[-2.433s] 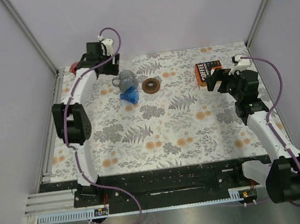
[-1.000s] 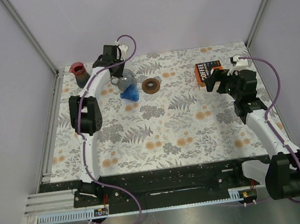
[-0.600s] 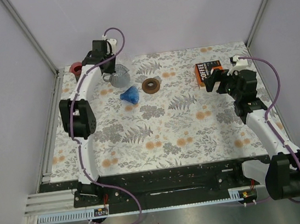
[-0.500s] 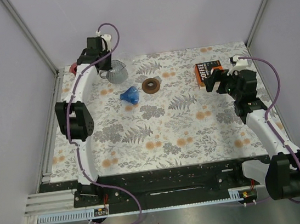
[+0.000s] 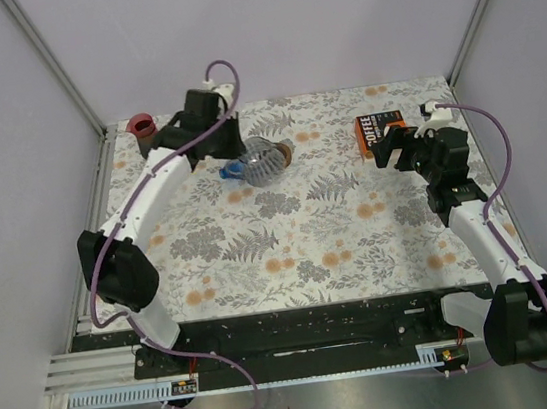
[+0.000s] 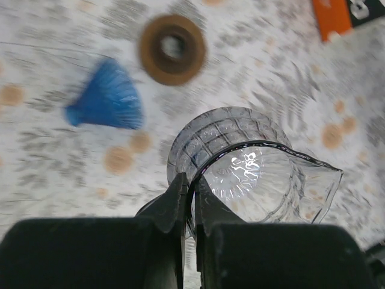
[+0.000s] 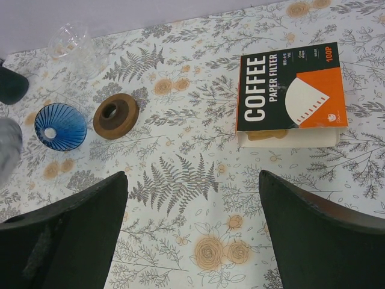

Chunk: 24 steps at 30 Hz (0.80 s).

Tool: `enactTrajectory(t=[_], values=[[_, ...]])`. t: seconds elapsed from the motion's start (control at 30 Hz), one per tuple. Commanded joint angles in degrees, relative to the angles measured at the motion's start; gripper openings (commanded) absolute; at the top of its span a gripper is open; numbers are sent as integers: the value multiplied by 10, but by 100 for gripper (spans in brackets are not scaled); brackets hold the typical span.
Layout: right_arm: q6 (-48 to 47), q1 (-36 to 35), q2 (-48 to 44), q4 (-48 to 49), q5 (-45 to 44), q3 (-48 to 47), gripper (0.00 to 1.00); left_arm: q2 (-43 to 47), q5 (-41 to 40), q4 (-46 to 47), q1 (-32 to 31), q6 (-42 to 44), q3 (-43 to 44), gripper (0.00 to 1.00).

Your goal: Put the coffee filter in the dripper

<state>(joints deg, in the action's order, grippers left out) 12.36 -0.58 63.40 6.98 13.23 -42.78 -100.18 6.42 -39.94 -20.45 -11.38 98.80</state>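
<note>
The left pincer point(image 6: 191, 186) is nipped nearly shut on the thin rim of a glass carafe point(image 6: 240, 174), with one finger inside the mouth and one outside. The carafe hangs tilted above the worktop point(image 5: 307, 230), beside the blue dripper point(image 6: 108, 99) and close to a brown ring point(image 6: 172, 49).

That grip is the main risk. It is a narrow pinch on smooth glass with the carafe's weight off to one side, so the carafe could pivot or slide out. If it does, it could land on the dripper or the ring, and might chip or knock them away.

The dripper lies on its side with its mouth towards the right arm, so as it lies it would not hold a filter properly.

The right pincer point(image 7: 192, 241) stands wide and empty near the filter box point(image 7: 290, 90) at the far right of the worktop. The paper filters point(image 7: 264, 135) just peek out of the box's open end. From there, a pull could bring out several sheets at once or drag the light box along.

The box reads "COFFEE PAPER FILTER" in white on black, with "100P" in orange on its black corner. The smaller print is too fine to read. Some marks show through the carafe's glass, but they are too distorted to make out.
</note>
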Motion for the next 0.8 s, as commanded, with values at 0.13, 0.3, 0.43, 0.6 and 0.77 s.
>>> enactTrajectory(t=[0.13, 0.3, 0.43, 0.6, 0.77], values=[[5, 1, -20, 9, 10, -5, 98, 52, -34, 90, -116, -96, -138, 0], [5, 1, -22, 9, 11, -5, 97, 48, -114, 151, -156, -119, -207, 0], [5, 1, -22, 9, 12, -5, 98, 39, -136, 180, -169, -139, -240, 0], [5, 2, -20, 11, 13, -5, 98, 19, -117, 196, -175, -151, -259, 0], [5, 1, -16, 13, 16, -5, 98, 3, -158, 216, -200, -117, -275, 0]])
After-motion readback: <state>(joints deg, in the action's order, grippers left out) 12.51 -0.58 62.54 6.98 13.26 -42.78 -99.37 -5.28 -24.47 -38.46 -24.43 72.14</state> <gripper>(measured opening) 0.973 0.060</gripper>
